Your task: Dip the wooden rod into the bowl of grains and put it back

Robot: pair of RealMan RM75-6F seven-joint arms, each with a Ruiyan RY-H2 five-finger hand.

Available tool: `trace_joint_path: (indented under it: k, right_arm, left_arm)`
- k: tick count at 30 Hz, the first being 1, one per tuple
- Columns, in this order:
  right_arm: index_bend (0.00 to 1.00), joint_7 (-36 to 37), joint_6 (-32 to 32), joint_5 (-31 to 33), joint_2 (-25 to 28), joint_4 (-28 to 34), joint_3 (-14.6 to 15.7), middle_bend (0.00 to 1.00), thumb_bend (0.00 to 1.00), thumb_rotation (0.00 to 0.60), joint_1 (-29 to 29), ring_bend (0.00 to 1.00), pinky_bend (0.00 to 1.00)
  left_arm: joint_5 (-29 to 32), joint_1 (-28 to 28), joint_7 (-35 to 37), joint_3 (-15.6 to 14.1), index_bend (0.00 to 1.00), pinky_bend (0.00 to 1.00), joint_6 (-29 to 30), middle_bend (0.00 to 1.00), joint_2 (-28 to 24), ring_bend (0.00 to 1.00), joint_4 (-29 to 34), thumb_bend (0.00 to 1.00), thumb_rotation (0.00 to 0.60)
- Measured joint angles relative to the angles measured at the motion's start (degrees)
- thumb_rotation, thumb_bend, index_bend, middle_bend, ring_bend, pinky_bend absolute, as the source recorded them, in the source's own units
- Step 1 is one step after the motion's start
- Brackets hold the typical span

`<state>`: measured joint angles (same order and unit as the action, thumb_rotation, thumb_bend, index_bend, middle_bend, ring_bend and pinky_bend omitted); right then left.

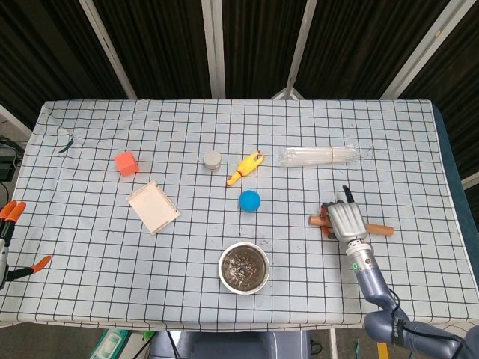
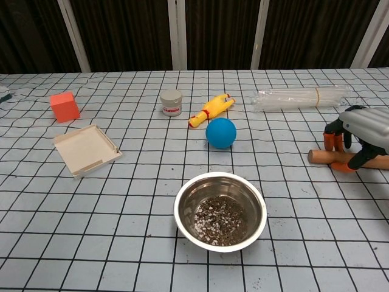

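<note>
The wooden rod (image 1: 380, 229) (image 2: 321, 157) lies flat on the checked cloth at the right of the table. My right hand (image 1: 346, 221) (image 2: 367, 123) sits over its middle and grips it, orange-tipped fingers (image 2: 330, 140) down on the far side and the thumb on the near side. Only the rod's two ends show past the hand. The steel bowl (image 1: 225, 258) (image 2: 182, 201) with grains (image 2: 220, 222) stands near the front edge, left of the rod. My left hand (image 1: 7, 239) hangs off the table's left edge with its fingers apart, holding nothing.
A blue ball (image 1: 249, 200) (image 2: 220, 132) lies between the bowl and a yellow rubber chicken (image 1: 245, 166). A small jar (image 1: 212, 159), an orange cube (image 1: 126, 162) and a white shallow box (image 1: 153, 206) sit further left. A clear plastic sleeve (image 1: 318, 155) lies behind the rod.
</note>
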<state>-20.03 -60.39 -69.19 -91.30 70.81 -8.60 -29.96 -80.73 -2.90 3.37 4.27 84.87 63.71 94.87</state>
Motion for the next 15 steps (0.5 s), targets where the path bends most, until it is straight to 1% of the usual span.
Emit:
trace_joint_path:
  k: [5,7,11,15]
  right_arm:
    - [0.53,-0.5,0.2,0.1,0.2,0.3,0.1,0.54,0.35,0.6,-0.1,0.46,0.01]
    - [0.53,-0.7,0.3,0.3,0.2,0.4,0.2,0.54,0.37,0.6,-0.1,0.46,0.01]
    - [0.54,-1.0,0.8,0.7,0.3,0.6,0.3,0.54,0.45,0.6,-0.1,0.47,0.01]
    - [0.6,-0.8,0.7,0.5,0.3,0.7,0.4,0.56,0.52,0.6,-0.2,0.53,0.03]
  left_arm:
    - [0.1,0.0,0.0,0.0,0.0,0.0,-0.1,0.0,-0.1,0.0,0.1,0.06,0.6]
    - [0.1,0.0,0.0,0.0,0.0,0.0,-0.1,0.0,-0.1,0.0,0.1,0.06,0.6]
    - [0.1,0.0,0.0,0.0,0.0,0.0,-0.1,0.0,-0.1,0.0,0.1,0.06,0.6]
    - [0.1,0.0,0.0,0.0,0.0,0.0,-0.1,0.0,-0.1,0.0,0.1,0.06,0.6]
